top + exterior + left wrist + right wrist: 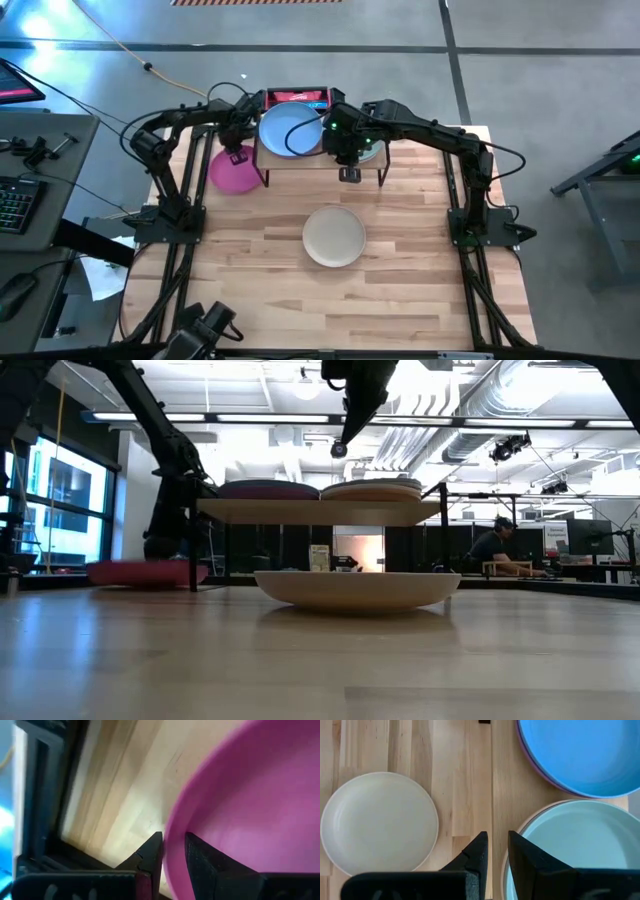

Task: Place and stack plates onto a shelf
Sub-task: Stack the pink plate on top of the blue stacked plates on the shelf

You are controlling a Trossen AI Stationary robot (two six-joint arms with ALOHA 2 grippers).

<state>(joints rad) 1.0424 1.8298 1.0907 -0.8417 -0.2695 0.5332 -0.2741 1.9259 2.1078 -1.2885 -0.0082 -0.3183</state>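
A cream plate (334, 236) lies on the tabletop (400, 300), before the shelf (300, 162). Left of the shelf, the left end effector (173, 851) straddles the pink plate's rim, not yet closed on it. Above the shelf, the right end effector (497, 851) hovers slightly parted, holding nothing.

The wooden tabletop (400, 300) carries a cream plate (334, 236) near its middle, a pink plate (233, 172) toward the back left, and the shelf (320, 161) on thin black legs at the back. On the shelf lie two stacks of plates: a blue plate (287, 130) tops the left stack, a teal plate (575, 845) the right.
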